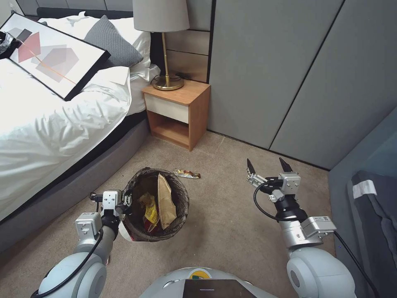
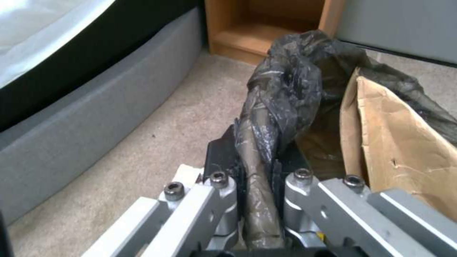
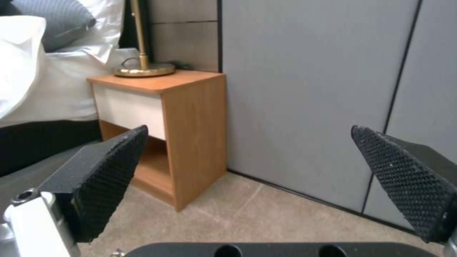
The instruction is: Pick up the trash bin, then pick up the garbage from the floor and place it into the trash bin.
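Clamped on the rim of the trash bin (image 1: 156, 203) is the left gripper (image 1: 124, 201), by which the bin is held above the carpet beside the bed (image 1: 49, 136). A brown paper bag (image 1: 166, 201) and yellow wrappers (image 1: 149, 211) are seen inside its dark liner. One wrapper (image 1: 187, 174) is left on the floor before the nightstand (image 1: 177, 112). The right gripper (image 1: 268, 166) is held spread wide and empty.

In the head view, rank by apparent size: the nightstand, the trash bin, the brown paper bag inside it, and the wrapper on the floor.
1. nightstand
2. trash bin, held at its rim by the left gripper; it sits nearer the camera, so its rank against the nightstand is unsure
3. brown paper bag
4. wrapper
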Robot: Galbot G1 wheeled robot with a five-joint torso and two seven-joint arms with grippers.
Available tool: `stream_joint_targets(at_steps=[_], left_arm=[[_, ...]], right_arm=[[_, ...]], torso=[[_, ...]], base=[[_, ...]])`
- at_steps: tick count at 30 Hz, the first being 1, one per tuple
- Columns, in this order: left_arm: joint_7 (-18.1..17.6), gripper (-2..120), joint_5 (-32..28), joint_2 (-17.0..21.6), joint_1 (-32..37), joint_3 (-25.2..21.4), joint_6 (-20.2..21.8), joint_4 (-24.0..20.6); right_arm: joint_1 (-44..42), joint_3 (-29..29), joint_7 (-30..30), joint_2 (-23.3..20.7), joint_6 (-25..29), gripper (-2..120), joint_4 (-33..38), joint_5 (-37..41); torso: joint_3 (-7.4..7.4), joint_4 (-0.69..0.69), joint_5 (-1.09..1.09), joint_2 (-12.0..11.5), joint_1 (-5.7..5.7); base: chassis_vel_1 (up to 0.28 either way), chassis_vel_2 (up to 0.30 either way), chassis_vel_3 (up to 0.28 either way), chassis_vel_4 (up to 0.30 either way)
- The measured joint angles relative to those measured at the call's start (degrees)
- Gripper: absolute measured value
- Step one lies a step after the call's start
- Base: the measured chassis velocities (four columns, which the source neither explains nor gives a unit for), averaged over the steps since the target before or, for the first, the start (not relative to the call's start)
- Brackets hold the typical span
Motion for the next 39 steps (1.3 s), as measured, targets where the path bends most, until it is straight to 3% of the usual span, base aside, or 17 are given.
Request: stream_joint_targets(at_steps=[39], left_arm=[[-0.13,7,-0.06,-0.31,-0.38,-0.35,-1.08,0.00]], right_arm=[[0.57,0.57,1.43,-0.30,0.76,100,-2.30,0.47]], torso=[[0.00,-0.01,0.00,0.00,0.00]], base=[[0.027,0.028,0.025,0.030]])
